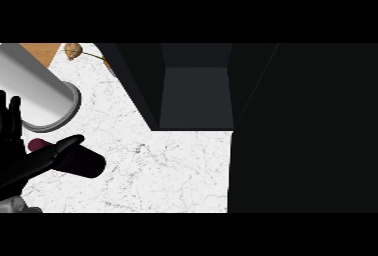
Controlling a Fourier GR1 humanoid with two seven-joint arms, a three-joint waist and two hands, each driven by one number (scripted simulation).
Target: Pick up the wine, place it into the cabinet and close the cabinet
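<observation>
At counter [170,170] L edge, wine [87,165] lies under thumb of left hand [18,169].

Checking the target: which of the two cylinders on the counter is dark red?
The wine, the smaller one, partly hidden by the left hand; the bigger cylinder beyond it is white with a grey rim.

Light falls bright and even on the white marble desk [170,170], and its grey veins read clearly. The tall white cylinder [29,85] shades softly from pale to grey across its curve, darkest at its base rim. The cabinet [251,85] at the right is almost black, with only its inner back panel [196,95] a shade lighter. The black left hand [22,160] shows as little more than a silhouette.
</observation>
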